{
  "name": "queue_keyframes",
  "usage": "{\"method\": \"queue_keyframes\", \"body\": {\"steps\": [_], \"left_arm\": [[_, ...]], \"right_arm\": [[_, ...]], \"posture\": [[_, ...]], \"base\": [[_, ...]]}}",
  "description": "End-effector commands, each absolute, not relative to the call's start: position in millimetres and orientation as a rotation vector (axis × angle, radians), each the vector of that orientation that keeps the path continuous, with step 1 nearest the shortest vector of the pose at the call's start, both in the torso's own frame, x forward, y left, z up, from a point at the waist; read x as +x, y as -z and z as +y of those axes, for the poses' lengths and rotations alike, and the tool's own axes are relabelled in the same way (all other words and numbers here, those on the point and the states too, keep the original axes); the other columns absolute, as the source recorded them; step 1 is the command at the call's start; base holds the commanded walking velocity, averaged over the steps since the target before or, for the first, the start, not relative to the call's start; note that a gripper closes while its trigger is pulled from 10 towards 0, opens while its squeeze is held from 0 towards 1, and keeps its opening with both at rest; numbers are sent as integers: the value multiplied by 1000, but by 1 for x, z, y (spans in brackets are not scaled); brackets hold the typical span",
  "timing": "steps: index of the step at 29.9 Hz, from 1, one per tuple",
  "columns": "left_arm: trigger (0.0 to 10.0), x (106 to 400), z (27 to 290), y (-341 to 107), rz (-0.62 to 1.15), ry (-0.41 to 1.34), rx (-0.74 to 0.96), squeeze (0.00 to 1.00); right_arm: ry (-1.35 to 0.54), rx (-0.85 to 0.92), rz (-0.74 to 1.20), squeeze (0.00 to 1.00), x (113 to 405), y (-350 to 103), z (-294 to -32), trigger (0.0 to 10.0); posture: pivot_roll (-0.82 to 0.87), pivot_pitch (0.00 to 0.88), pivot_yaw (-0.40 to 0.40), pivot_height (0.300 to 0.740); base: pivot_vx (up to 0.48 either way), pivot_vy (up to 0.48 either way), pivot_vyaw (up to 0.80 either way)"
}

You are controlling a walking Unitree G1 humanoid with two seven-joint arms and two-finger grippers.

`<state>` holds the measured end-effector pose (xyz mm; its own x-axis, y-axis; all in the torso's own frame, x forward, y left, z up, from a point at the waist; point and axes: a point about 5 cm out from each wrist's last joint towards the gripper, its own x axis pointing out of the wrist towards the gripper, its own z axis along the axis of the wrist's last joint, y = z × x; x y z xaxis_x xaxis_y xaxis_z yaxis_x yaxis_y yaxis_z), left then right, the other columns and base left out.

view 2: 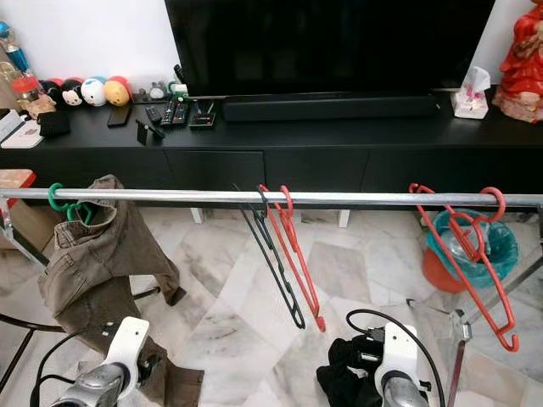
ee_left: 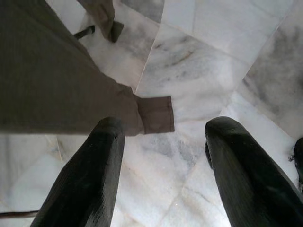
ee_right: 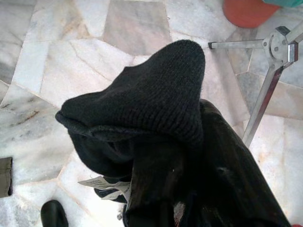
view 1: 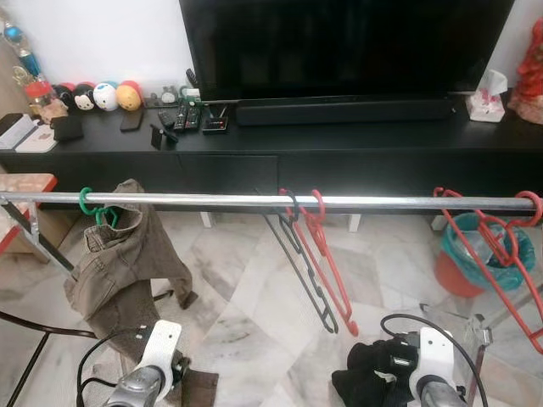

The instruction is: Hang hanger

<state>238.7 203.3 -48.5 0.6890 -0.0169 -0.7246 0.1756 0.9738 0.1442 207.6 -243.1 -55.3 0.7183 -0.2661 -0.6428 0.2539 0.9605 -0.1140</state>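
Red hanger (view 1: 327, 254) hooked on rail (view 1: 212, 200)

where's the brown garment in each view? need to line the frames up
Left eye: brown garment hangs from the rail's left end.
Right eye: same spot, lower left.
Left wrist: fills the upper left, above the open left gripper.
Right wrist: a sliver at one edge, likely it.
Shared landmark: the marble floor.

White marble floor (view 1: 246, 297), long black TV cabinet (view 1: 339, 144) against white wall (view 1: 102, 34).
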Motion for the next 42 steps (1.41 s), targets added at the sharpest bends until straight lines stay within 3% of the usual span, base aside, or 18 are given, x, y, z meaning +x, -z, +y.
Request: {"method": "queue_keyframes", "body": {"steps": [1,17,42], "left_arm": [[10000,237,204,49,805,108,195,0],[10000,233,207,51,816,110,184,0],[10000,252,206,34,660,138,153,0]], "right_arm": [[279,-11,702,0,212,54,-239,10000],[277,-6,722,0,210,56,-238,10000],[254,4,723,0,210,58,-230,10000]], "posture": [[-41,0,64,740],[-36,0,65,740],[-20,0,82,740]], "base": [[341,0,0],[376,0,-233],[0,0,0]]}}
